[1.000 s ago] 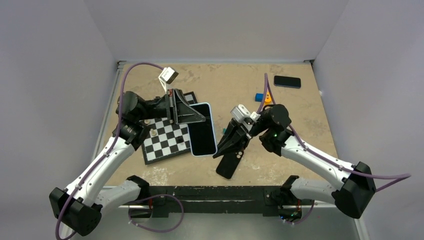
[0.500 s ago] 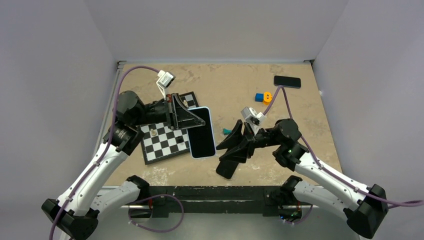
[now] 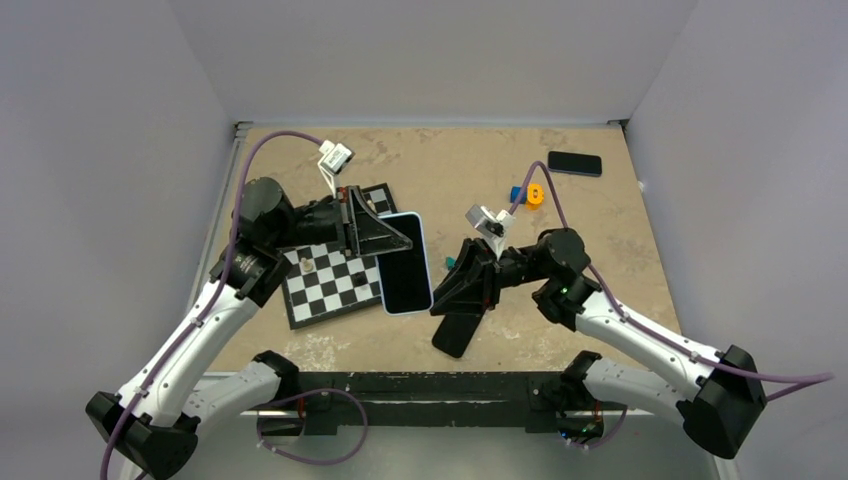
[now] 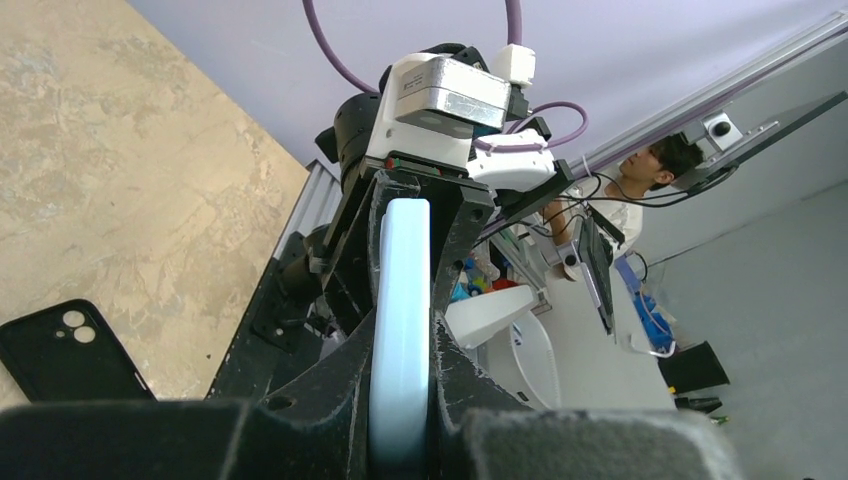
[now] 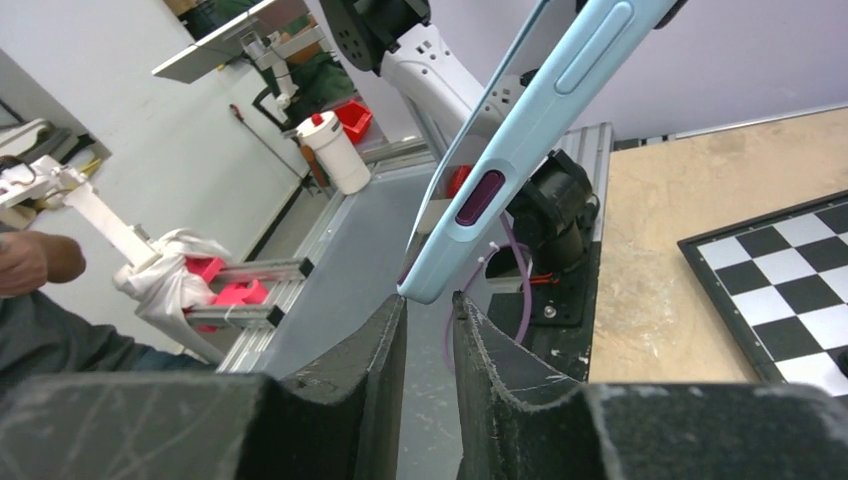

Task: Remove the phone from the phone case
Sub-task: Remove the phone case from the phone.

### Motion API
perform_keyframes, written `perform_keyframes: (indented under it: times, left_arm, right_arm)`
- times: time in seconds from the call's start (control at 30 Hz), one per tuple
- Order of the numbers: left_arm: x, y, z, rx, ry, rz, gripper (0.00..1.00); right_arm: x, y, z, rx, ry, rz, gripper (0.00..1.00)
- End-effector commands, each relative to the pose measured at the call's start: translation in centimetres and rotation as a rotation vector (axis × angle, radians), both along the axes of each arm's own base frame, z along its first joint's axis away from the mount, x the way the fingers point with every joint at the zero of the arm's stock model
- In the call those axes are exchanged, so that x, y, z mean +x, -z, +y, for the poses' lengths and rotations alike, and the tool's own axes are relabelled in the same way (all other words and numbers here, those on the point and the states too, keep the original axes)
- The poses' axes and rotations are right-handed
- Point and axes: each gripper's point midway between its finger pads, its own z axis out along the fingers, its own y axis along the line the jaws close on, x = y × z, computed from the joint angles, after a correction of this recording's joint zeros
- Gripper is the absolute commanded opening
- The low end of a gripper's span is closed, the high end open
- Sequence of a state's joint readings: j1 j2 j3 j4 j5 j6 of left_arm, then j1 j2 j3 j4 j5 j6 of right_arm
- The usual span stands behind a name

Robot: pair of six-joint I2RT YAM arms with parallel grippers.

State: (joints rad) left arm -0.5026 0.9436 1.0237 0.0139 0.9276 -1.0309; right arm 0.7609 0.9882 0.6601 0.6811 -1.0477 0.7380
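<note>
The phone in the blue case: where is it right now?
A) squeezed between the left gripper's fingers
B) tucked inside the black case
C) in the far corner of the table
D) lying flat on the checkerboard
A: the left wrist view shows the phone edge-on in the left gripper, still in its light-blue case.

Phone in a light-blue case [image 4: 400,330], black phone case [image 4: 62,352]
</note>
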Motion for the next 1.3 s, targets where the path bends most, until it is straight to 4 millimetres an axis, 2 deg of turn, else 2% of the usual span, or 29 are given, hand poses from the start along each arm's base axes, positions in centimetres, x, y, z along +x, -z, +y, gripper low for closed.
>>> perform_keyframes:
  times: [0.0,0.3,0.47,0.6,0.7,0.8,0.87,1.03,1.17,1.2,1.23,1.27]
  left_arm:
    - [-0.7,-2.8,0.3,-0.054,0.003,-0.089,0.00]
    - [-0.8,-2.8,0.4,-0.051,-0.001,-0.092,0.00]
    - [-0.9,-2.8,0.4,-0.049,0.005,-0.088,0.00]
    - [-1.3,-3.1,0.5,-0.056,0.020,-0.077,0.00]
    - [-1.9,-3.2,0.5,-0.065,0.053,-0.048,0.00]
    - [-2.6,-3.2,0.6,-0.079,0.084,-0.014,0.00]
    - [-3.4,-3.7,0.7,-0.117,0.128,-0.006,0.00]
    - [-4.9,-5.0,1.4,-0.193,0.164,0.007,0.00]
    - [-4.6,-4.5,1.7,-0.141,0.079,-0.032,0.00]
    - [-4.0,-4.3,1.9,-0.119,0.026,-0.052,0.00]
    - [-3.4,-4.3,2.0,-0.097,-0.029,-0.079,0.00]
    - [-2.5,-3.2,2.3,-0.044,-0.096,-0.056,0.00]
  right_arm:
    - [-0.8,-3.8,0.0,0.100,-0.038,-0.086,0.26]
    - [-2.1,-4.0,0.1,0.119,-0.081,-0.124,0.31]
    - [-2.4,-4.0,0.4,0.127,-0.100,-0.137,0.24]
    - [-2.3,-3.8,0.6,0.129,-0.106,-0.172,0.11]
    - [-1.4,-3.7,1.2,0.123,-0.069,-0.207,0.01]
    - [0.3,-4.0,2.6,0.099,-0.031,-0.205,0.00]
    - [2.1,-4.6,3.9,0.081,0.026,-0.202,0.00]
    - [6.7,-3.5,6.5,0.000,0.175,-0.162,0.00]
    - [6.8,-3.2,6.4,0.007,0.186,-0.149,0.00]
    - [6.3,-3.2,6.0,0.015,0.182,-0.144,0.02]
    - [5.9,-2.9,5.6,0.015,0.181,-0.135,0.15]
    - [5.5,-2.5,5.1,0.008,0.184,-0.120,0.30]
